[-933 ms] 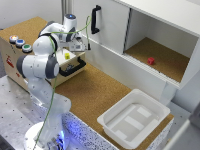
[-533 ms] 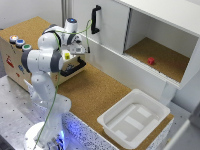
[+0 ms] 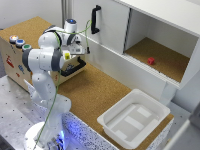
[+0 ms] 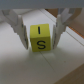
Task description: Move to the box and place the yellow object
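Yellow cube [image 4: 40, 38] sits between the two fingers [image 4: 19, 30], dark markings on its near face; gripper [image 4: 41, 31] is closing on it, not yet clamped. In the exterior view the cube itself is small but visible; the gripper [image 3: 79, 48] hangs high over the cork bench, near the wooden unit [image 3: 12, 57]. Box [image 3: 134, 118] lies well apart, toward the exterior view's lower right, with nothing visible in it. Judgement: transport leg not yet done; the arm must carry the cube across and down toward the box before letting go. Red cube [image 3: 150, 61] sits in the cabinet recess, irrelevant.
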### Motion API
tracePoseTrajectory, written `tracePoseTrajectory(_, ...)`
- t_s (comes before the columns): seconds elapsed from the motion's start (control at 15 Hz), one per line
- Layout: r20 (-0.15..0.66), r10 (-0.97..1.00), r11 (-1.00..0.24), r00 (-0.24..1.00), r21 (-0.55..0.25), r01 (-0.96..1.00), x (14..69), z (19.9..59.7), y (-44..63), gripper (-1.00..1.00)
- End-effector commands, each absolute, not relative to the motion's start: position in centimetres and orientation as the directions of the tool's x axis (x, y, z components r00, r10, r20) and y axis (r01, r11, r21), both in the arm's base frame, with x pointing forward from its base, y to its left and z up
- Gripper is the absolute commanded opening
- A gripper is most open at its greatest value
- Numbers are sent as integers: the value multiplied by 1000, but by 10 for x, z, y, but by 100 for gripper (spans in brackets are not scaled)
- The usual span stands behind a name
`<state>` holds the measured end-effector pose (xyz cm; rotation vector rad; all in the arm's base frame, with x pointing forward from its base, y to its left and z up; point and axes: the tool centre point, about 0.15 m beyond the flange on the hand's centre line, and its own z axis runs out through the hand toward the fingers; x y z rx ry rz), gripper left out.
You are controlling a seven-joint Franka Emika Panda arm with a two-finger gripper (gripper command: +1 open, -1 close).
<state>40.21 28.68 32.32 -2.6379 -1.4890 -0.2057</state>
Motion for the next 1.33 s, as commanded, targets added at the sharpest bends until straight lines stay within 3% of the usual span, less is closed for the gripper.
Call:
tracePoseTrajectory(0.0, 122, 874, -481, 470, 84, 873, 420, 314, 309, -100)
tracePoseTrajectory(0.33, 143, 862, -500, 486, 91, 861, 412, 335, 302, -100)
tracePoseTrajectory(0.67, 209, 811, -572, 546, 92, 815, 407, 386, 275, -100)
tracePoseTrajectory(1.27, 245, 577, -816, 779, 209, 539, 418, 454, 142, -100)
